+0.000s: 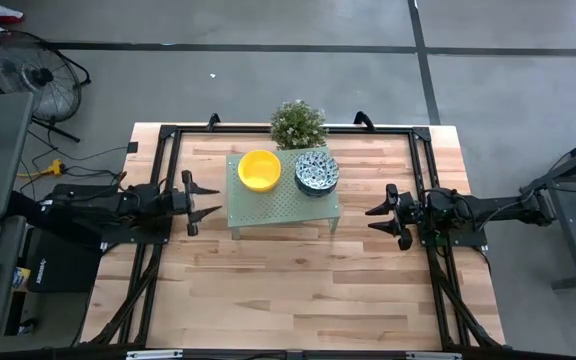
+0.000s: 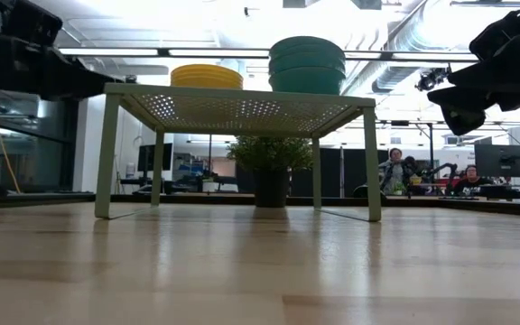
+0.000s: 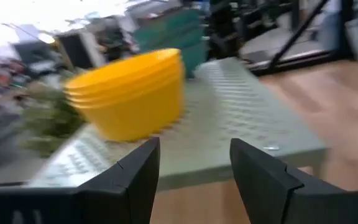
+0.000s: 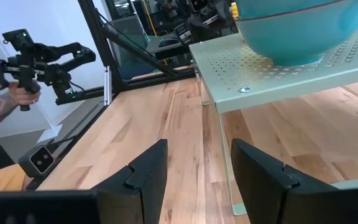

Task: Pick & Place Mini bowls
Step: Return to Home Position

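Two stacks of mini bowls stand on a pale green perforated stand [image 1: 268, 208]: plain yellow ones [image 1: 258, 169] on its left part and patterned white, teal-sided ones [image 1: 317, 172] on its right part. In the left wrist view the yellow stack [image 3: 128, 93] rests by its base on the stand's top. My left gripper [image 1: 200, 203] stands open to the left of the stand, pointing level at it, nothing between its fingers. My right gripper [image 1: 376, 213] stands open to the right of the stand, also level. The teal stack [image 4: 297, 28] shows large above my right gripper's fingers.
A small green potted plant [image 1: 298, 123] stands just behind the stand at the table's far edge. A black metal frame [image 1: 288, 130] runs around the wooden table. Bare wood lies between the stand and the near edge. A person's hand with a control handle [image 4: 23, 68] shows beyond the table.
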`<control>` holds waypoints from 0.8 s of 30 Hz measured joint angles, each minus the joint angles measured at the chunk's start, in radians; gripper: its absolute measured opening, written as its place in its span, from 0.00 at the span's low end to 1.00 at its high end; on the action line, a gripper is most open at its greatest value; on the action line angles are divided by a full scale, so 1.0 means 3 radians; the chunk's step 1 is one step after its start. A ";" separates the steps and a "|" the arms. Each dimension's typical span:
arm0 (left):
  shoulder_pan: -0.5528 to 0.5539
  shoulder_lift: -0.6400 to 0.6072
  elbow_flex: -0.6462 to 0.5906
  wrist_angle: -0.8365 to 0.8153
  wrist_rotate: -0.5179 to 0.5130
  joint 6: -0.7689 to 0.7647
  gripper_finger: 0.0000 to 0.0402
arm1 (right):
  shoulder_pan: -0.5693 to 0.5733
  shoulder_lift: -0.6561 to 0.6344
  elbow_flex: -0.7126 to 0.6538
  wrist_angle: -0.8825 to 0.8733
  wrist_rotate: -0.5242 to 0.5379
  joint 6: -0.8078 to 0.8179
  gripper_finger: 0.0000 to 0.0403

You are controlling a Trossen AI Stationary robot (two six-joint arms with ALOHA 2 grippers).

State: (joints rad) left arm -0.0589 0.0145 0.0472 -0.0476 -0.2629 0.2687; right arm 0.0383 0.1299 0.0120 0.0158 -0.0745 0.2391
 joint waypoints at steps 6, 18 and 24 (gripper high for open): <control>0.0000 0.0014 0.0004 -0.0049 0.0257 -0.0421 0.47 | -0.0001 0.0000 0.0000 -0.0001 0.0023 -0.0049 0.41; 0.0000 0.0016 -0.0012 0.0078 0.0360 -0.0558 0.47 | 0.0000 0.0000 0.0002 0.0012 0.0347 -0.0365 0.41; 0.0000 0.0015 -0.0019 0.0129 0.0597 -0.0542 0.47 | -0.0001 0.0000 -0.0003 0.0092 0.0617 -0.0400 0.41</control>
State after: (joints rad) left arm -0.0589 0.0189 0.0414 -0.0089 -0.0838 0.1061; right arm 0.0380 0.1299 0.0113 0.0433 0.1106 0.1190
